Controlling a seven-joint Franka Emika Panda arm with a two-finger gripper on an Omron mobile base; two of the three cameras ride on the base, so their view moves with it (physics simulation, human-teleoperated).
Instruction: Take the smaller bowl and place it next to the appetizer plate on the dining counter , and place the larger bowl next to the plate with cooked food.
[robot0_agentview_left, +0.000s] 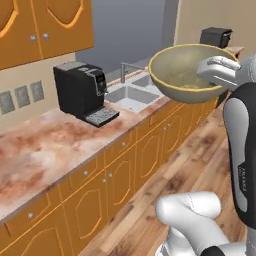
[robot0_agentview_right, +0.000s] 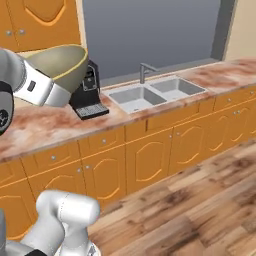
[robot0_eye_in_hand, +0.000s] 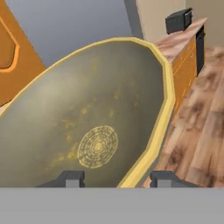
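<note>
While gripper (robot0_eye_in_hand: 116, 178) pinches larger bowl (robot0_agentview_left: 186, 72) by rim, aloft beside wall counter (robot0_agentview_left: 55, 145): transport step; next, likely carry to dining counter, unseen.

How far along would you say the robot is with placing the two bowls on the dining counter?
Done: nothing can be confirmed, since I can't see the smaller bowl or the plates here. In hand: the gripper straddles the rim of the larger bowl, carried in the air above the wall counter near the sink. Left: setting it beside the plate with cooked food.
</note>
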